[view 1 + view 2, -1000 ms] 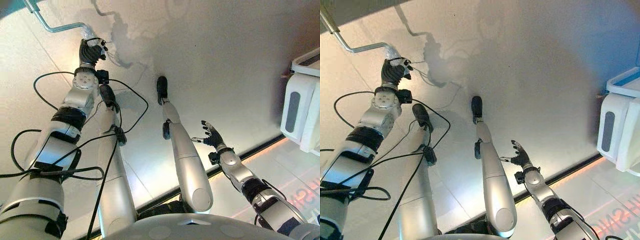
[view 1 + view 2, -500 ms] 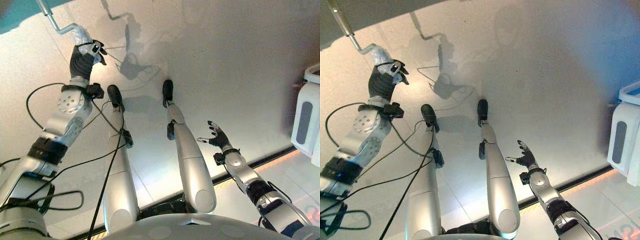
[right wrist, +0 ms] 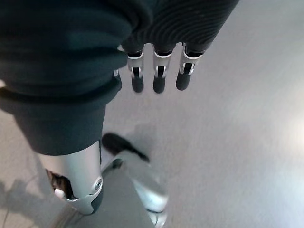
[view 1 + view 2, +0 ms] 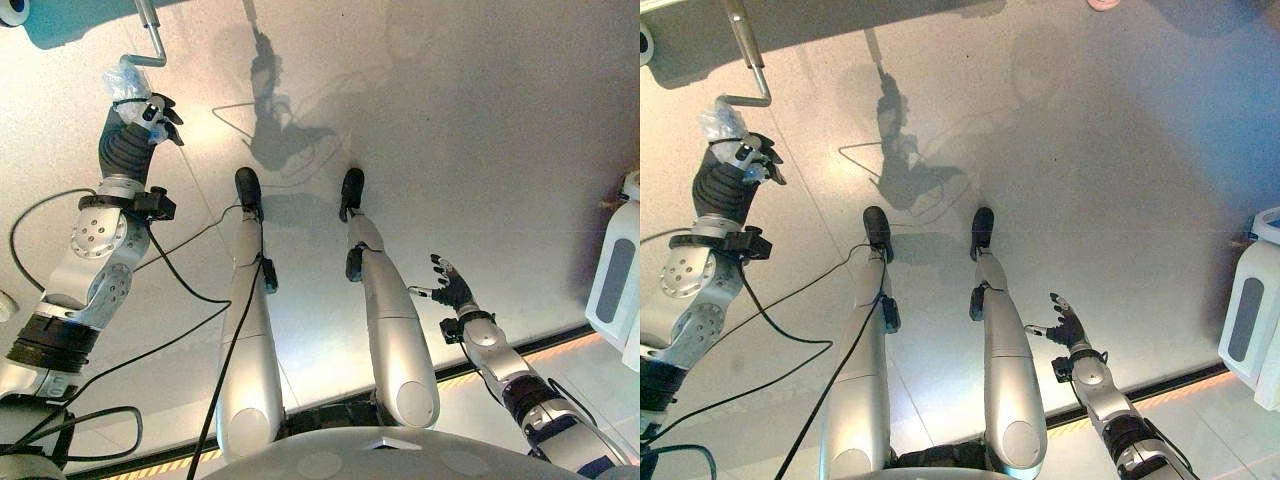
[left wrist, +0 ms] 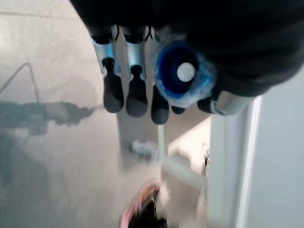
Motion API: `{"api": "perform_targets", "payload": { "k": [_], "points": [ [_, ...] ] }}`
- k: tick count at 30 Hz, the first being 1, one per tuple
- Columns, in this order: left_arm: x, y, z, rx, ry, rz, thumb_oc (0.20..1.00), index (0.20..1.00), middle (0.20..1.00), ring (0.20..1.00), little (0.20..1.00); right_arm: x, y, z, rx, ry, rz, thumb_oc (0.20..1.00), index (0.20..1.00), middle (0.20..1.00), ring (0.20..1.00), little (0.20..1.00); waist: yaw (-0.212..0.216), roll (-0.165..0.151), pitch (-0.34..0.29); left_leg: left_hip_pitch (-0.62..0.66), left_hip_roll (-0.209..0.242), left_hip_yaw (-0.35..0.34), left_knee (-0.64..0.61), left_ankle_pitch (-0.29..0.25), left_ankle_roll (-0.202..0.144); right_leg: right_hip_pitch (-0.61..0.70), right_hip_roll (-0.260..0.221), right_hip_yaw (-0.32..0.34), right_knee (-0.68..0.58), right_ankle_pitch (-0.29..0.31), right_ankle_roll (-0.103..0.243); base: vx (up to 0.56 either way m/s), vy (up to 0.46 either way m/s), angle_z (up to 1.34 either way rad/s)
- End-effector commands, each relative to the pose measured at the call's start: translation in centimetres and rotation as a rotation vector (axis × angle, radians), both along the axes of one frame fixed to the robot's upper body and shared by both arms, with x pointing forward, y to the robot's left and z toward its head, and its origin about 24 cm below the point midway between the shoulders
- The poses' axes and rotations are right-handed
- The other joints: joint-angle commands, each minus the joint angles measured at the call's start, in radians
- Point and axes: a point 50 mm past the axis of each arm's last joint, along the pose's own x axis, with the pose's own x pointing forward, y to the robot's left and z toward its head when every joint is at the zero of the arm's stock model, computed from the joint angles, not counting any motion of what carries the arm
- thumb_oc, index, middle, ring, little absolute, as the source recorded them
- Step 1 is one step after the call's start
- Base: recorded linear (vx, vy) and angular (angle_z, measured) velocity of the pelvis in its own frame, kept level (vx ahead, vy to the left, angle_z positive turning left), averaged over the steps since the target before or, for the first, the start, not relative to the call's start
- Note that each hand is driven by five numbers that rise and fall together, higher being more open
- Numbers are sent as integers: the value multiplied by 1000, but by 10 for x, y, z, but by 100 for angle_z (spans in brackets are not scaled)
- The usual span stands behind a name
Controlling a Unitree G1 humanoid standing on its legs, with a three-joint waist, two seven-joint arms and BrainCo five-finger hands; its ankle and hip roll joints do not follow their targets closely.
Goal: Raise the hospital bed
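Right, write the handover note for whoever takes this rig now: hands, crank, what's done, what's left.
Left hand: raised at the robot's upper left, fingers curled round the crank handle, which looks wrapped in clear plastic. The left wrist view shows the handle's blue end inside the grip.
Crank: a bent metal rod running from the handle up to the bed edge at the top of the view.
Right hand: open, idle, low at the robot's right side over the floor, holding nothing.
Done: the handle is gripped.
Left: turn the crank to raise the bed. How high the bed sits cannot be judged here.
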Motion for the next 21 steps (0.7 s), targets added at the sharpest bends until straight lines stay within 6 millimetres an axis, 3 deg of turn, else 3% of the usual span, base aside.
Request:
{"api": "perform_targets", "payload": {
  "k": [1,7,11,13,15,21],
  "points": [
    [-33,-19,17,102,-201,-110,200,200,200,200,200,-21,-13,-12,-40,69,0,1000,1000,1000,1000,1000,52,33,-23,-53,-37,20,79,-67,-30,44,-45,40,-76,58,144,30,82,19],
    [-19,3,7,134,-148,52,200,200,200,200,200,-14,-7,-9,-33,53,17,1000,1000,1000,1000,1000,53,2,-23,-66,-38,21,116,-92,-23,69,-45,35,-100,60,146,32,67,8],
    [6,20,3,133,-99,192,200,200,200,200,200,-8,-3,-7,-23,43,27,1000,1000,1000,1000,1000,24,-45,-23,-89,-33,21,171,-130,-11,77,-46,41,-111,63,150,21,56,-1],
    [7,20,3,133,-100,191,200,200,200,200,200,-8,-3,-7,-22,43,26,1000,1000,1000,1000,1000,25,-45,-23,-90,-32,21,172,-130,-11,76,-46,41,-111,63,150,16,41,5],
    [27,34,-3,113,-28,293,200,200,200,200,200,-6,0,-7,-15,45,29,1000,1000,1000,1000,1000,-8,-88,-23,-112,-31,26,233,-171,0,81,-47,51,-115,67,158,37,96,0],
    [48,47,-4,124,50,408,200,200,200,200,200,-2,9,-8,12,39,42,1000,1000,1000,1000,1000,-37,-136,-23,-140,-19,37,319,-228,16,88,-44,74,-128,74,171,28,59,-8]
  ]
}}
